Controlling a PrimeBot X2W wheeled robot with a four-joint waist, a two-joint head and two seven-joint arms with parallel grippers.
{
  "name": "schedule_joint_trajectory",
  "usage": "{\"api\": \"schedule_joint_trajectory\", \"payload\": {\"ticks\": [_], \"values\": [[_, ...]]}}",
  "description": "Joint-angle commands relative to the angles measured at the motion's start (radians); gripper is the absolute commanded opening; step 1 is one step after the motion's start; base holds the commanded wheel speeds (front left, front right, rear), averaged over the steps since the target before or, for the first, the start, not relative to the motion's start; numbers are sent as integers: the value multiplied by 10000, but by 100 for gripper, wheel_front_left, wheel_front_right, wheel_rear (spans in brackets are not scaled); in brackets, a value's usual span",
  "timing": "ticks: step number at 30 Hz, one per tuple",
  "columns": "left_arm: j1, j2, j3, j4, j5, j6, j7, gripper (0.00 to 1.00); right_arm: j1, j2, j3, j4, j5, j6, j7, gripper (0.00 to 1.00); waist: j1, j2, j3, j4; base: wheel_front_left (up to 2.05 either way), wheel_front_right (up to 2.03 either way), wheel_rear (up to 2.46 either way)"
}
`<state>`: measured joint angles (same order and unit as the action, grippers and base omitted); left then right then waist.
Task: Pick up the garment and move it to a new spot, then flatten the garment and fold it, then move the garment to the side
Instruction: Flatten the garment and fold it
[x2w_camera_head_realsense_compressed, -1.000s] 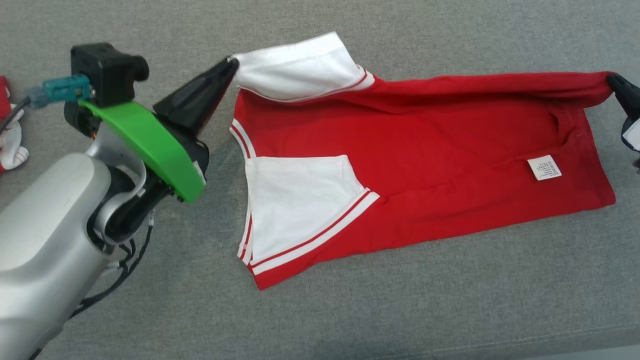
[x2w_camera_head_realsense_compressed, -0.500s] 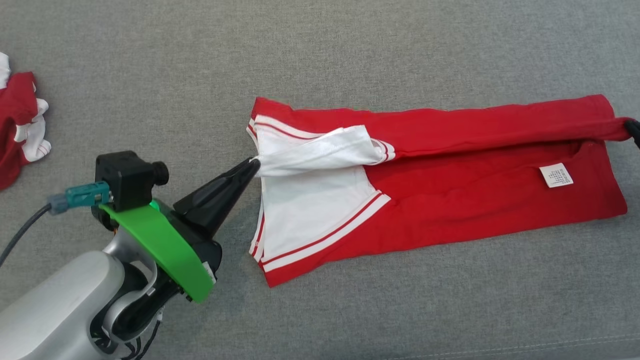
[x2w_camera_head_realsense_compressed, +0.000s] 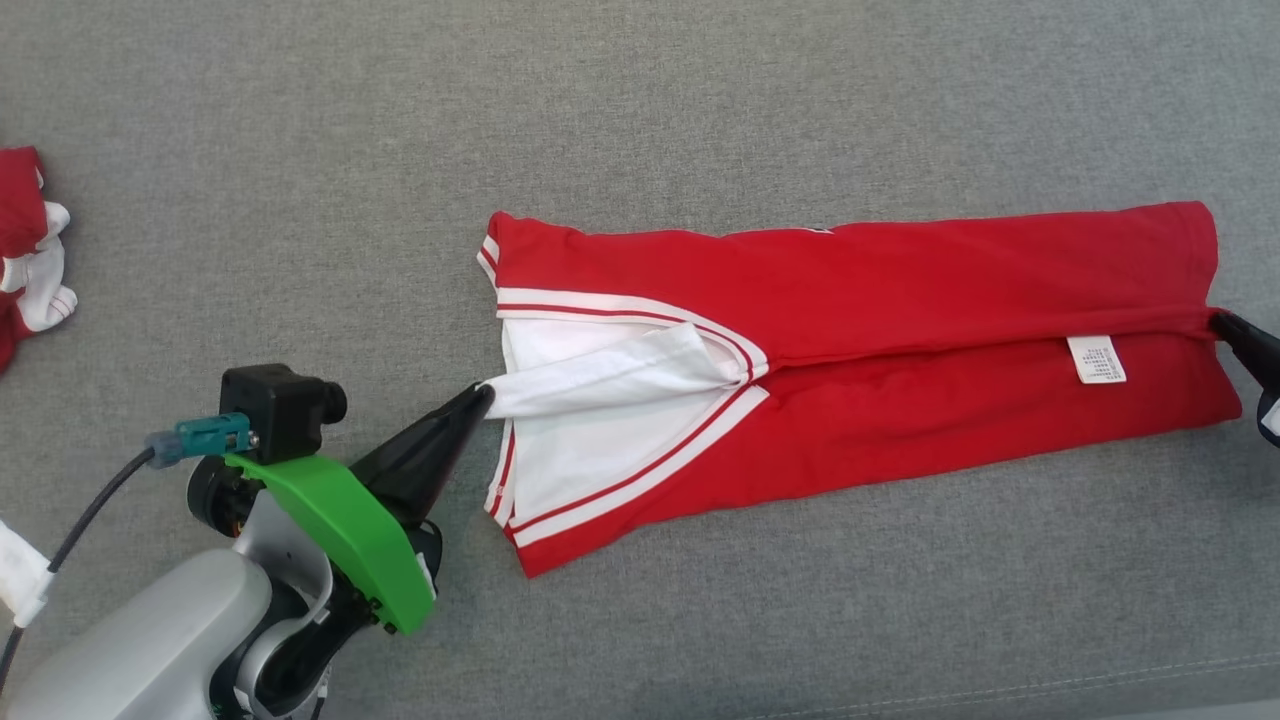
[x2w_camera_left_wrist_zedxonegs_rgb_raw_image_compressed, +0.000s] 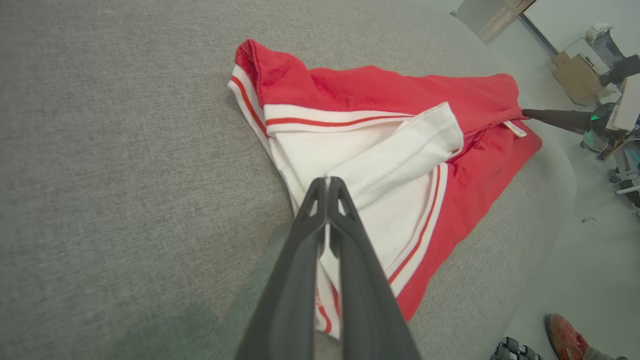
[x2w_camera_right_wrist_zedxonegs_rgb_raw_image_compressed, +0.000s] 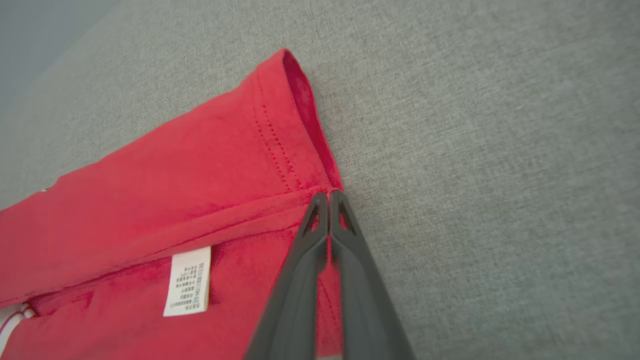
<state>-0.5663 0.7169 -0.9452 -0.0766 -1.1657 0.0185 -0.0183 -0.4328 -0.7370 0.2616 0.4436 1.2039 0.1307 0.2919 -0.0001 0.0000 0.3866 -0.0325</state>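
The place reads as a robotics lab or test workspace. My work surface is a broad platform covered in plain grey fabric. At the right of my left wrist view, a bare grey floor carries cardboard boxes and a wheeled metal equipment stand, and a person's shoe is at the lower right.

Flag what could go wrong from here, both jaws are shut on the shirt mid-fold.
1. The left jaws pinch the white sleeve into a bunched strip. Released here, it would likely stay creased inside the garment.
2. The folded-over layer ends mid-width, short of the near edge, so the fold may come out uneven.
3. Another red-and-white garment lies at the far left. A sideways move that way could snag it.
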Motion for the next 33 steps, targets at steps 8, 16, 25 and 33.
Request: {"api": "schedule_joint_trajectory", "payload": {"ticks": [8,16,25,33], "values": [[562,-495,78,626,-353,890,-91,100,219,108,-156,84,-259,0,-727,100,1,0,-461,-104,0,0,0],[1388,-1126,688,1102,377,2336,-2066,100,1065,380,-270,-340,-1120,0,-3180,100,1,0,-1281,33,0,0,0],[2896,-2971,2437,928,3716,3944,-2465,100,1966,1255,-642,446,-1010,0,-4531,100,1,0,-1748,625,0,0,0],[4283,-4575,3314,840,6185,3309,-2463,100,1488,1346,-750,1823,-1001,0,-4254,100,1,0,-1779,1211,0,0,0]]}}
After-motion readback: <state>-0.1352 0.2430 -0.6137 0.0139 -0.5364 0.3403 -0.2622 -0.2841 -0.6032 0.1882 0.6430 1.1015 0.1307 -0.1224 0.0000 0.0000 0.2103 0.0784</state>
